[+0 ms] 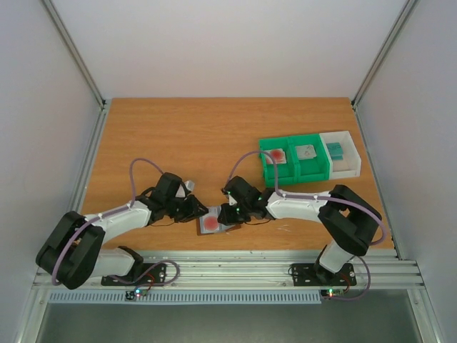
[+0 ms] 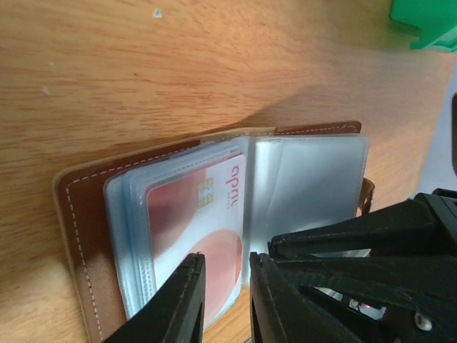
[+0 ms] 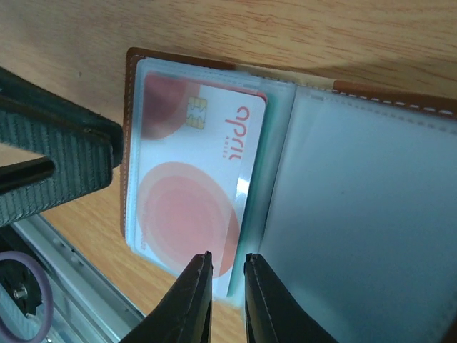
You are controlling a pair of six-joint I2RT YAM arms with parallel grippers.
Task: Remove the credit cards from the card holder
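The card holder (image 1: 230,228) lies open on the table near the front edge, brown leather (image 2: 78,207) around clear sleeves. A pale credit card with a red blot (image 2: 187,214) (image 3: 193,171) sits in the top sleeve of its left half. My left gripper (image 2: 225,263) hovers by that card's left edge, jaws a narrow gap apart with nothing clamped. My right gripper (image 3: 227,259) comes from the opposite side, jaws also narrowly apart, straddling the sleeve edge beside the fold. The right half's sleeve (image 3: 364,214) looks empty. Other credit cards lie in the bins.
Green bins (image 1: 293,171) at the right hold a pink card (image 1: 275,154) and a grey card (image 1: 305,151). A white bin (image 1: 350,153) beside them holds a teal card (image 1: 334,149). The two grippers (image 1: 198,211) (image 1: 230,212) face each other closely over the holder.
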